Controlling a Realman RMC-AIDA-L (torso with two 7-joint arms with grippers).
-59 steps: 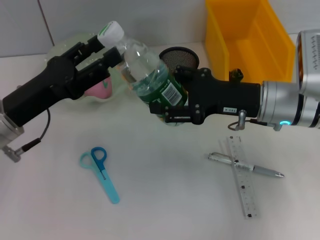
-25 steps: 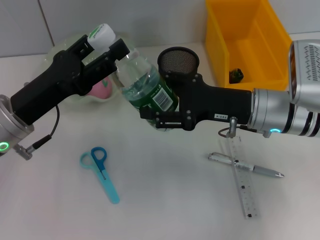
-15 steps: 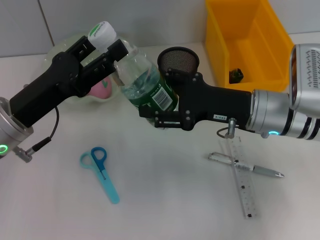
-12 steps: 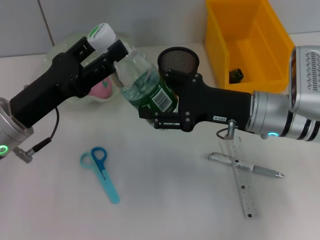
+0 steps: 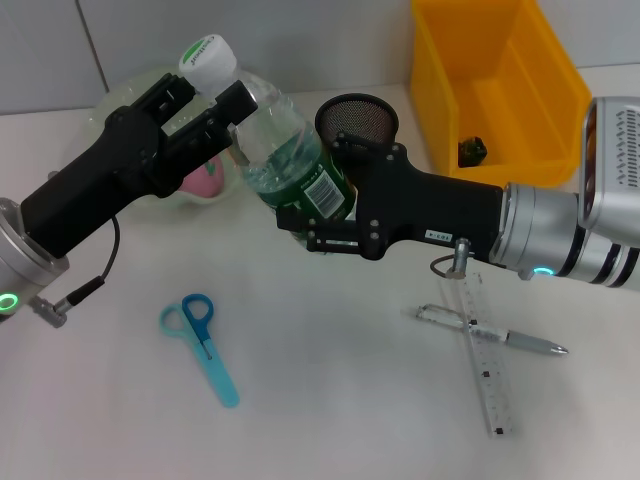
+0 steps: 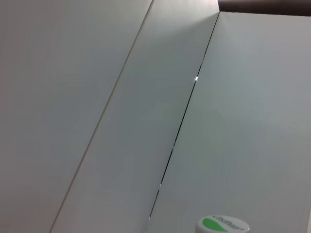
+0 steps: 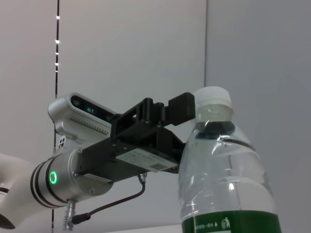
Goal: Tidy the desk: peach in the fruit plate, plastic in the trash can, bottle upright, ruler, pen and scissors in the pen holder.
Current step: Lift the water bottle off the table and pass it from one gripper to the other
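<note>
A clear plastic bottle [image 5: 285,150] with a green label and white cap is held nearly upright above the table. My left gripper [image 5: 222,95] is shut on its neck just below the cap [image 5: 204,58]. My right gripper [image 5: 318,225] is shut on its lower body. The right wrist view shows the bottle [image 7: 226,184] and the left gripper [image 7: 181,108] at its neck. The cap [image 6: 222,224] shows in the left wrist view. Blue scissors [image 5: 203,344] lie at the front left. A pen [image 5: 492,331] lies crossed over a clear ruler [image 5: 483,354] at the front right. A pink peach [image 5: 198,178] sits in the pale green fruit plate [image 5: 127,95].
A black mesh pen holder [image 5: 357,118] stands behind my right gripper. A yellow bin [image 5: 495,80] at the back right holds a small dark item [image 5: 472,150].
Both grippers have lifted the bottle slightly, the cap rising and moving slightly left. The scissors, pen and ruler have not moved.
</note>
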